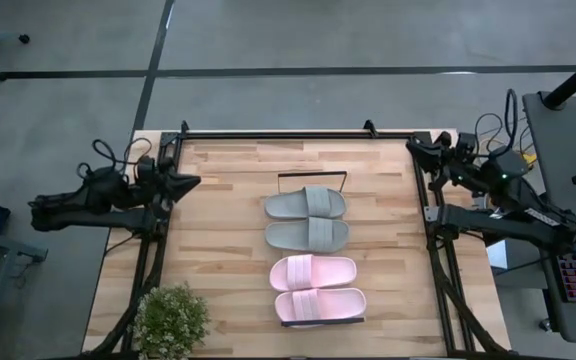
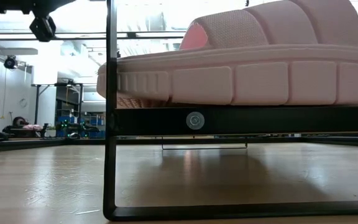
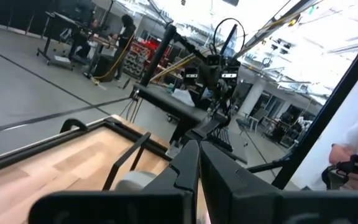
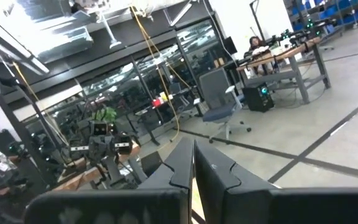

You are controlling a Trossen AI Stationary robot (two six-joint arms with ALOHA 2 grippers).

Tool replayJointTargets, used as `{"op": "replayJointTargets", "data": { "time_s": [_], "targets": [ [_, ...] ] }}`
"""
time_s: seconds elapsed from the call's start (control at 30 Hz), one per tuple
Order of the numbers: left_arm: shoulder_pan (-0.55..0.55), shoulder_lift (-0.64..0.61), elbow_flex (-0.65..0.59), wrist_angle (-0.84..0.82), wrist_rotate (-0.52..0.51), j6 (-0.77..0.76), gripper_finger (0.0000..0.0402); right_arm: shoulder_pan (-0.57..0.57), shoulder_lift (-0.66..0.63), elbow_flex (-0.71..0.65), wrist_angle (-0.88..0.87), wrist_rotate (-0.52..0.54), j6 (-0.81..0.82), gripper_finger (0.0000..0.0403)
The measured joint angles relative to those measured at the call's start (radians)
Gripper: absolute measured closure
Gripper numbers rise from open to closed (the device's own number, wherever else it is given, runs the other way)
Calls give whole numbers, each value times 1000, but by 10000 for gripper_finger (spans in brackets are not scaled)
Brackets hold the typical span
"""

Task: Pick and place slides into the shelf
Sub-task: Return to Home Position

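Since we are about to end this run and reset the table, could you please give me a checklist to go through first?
1. Grey pair on the shelf: ok, lying side by side.
2. Pink pair on the shelf: ok, next to the grey pair.
3. Nearest pink slide lies level: ok in the low view.
4. Grey pair seated level: cannot tell, the pink slide blocks the low view.
5. Left gripper empty, shut and off the shelf: ok, at the table's left edge.
6. Right gripper empty, shut and off the shelf: ok, at the table's right edge.
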Motion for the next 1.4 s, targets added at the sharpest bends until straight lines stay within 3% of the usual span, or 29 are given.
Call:
{"op": "replayJointTargets", "data": {
  "time_s": [0.23, 0.5, 0.7, 1.03, 1.4],
  "targets": [
    [0, -67, -98, 36, 22, 1, 402, -1, -93, -124, 99, 11, -23, 395],
    [0, -130, -245, 284, 37, 51, 401, -1, -176, -266, 238, 26, -52, 395],
    [0, -161, -327, 317, 74, 33, 401, -1, -195, -325, 283, 8, -40, 395],
    [0, -240, -467, 435, 106, 25, 401, -1, -259, -524, 526, -28, 21, 395],
    [0, -232, -494, 432, 100, 36, 401, 0, -333, -607, 526, -28, 41, 395]
  ]
}}
